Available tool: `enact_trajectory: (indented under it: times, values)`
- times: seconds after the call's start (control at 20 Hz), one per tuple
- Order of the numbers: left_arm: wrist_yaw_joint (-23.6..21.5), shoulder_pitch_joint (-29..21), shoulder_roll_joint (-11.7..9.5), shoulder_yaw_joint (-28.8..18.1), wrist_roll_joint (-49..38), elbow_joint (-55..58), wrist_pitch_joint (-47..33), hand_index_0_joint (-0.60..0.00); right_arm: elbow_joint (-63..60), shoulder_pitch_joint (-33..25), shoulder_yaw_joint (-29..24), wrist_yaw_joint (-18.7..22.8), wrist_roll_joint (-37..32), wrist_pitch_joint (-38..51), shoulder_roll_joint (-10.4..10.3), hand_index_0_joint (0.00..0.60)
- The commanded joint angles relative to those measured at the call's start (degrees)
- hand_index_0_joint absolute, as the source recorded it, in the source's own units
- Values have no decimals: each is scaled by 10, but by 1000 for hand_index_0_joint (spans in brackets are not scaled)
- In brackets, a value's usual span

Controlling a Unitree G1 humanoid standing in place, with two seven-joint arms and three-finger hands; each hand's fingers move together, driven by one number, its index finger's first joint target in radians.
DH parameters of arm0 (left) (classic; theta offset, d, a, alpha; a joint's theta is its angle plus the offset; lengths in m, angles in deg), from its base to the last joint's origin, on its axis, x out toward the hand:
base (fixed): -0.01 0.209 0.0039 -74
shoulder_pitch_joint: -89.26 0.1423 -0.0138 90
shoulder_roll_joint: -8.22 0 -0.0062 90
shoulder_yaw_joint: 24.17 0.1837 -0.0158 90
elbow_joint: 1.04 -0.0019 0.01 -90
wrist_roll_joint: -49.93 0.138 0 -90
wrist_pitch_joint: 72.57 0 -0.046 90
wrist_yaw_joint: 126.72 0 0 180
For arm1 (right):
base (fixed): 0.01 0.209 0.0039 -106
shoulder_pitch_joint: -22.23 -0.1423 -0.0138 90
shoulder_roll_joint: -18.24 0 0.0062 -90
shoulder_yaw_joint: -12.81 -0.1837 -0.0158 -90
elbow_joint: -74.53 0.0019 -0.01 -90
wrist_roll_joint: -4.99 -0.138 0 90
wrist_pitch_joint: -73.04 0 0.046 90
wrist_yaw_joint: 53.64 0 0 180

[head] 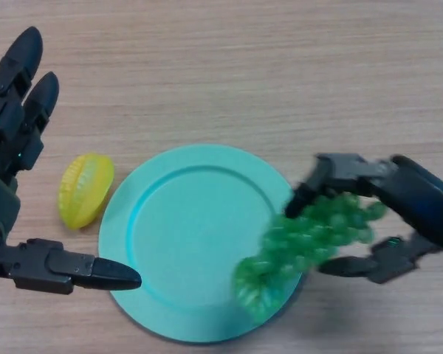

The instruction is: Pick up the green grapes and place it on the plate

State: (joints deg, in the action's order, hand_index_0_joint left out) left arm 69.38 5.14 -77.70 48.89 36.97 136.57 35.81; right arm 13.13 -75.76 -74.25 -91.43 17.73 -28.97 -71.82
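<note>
A bunch of green grapes (303,243) hangs over the right rim of the round turquoise plate (184,236), its lower end drooping above the plate's lower right part. My right hand (387,221) comes in from the right and is shut on the bunch, with fingers above and thumb below its right end. My left hand (15,147) stays at the left edge, fingers straight and spread, its thumb (96,271) reaching over the plate's left rim.
A yellow star fruit (85,189) lies on the wooden table (244,74) just left of the plate, between the left hand's fingers and thumb.
</note>
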Motion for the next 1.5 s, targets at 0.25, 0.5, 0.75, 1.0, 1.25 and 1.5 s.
enact_trajectory:
  times: [0.25,0.5,0.75,1.0,1.25,1.5]
  values:
    - [-24,-9,-23,-82,-84,42,-52,0,20,-127,111,100,22,-4,-48,600]
    - [-30,-5,-23,-88,-98,41,-53,0,23,-153,145,117,53,-59,-50,250]
    - [-35,-10,-28,-82,-83,43,-50,0,30,-166,109,157,53,-22,-51,0]
    - [-29,-9,-25,-57,-62,60,-37,0,122,-133,34,152,-2,-82,-51,0]
    - [-31,-18,-28,-54,-67,85,-12,0,236,-56,-54,214,-177,-188,-39,0]
    - [-25,-18,-30,-67,-67,71,-27,0,284,-2,-108,294,-272,-190,-3,0]
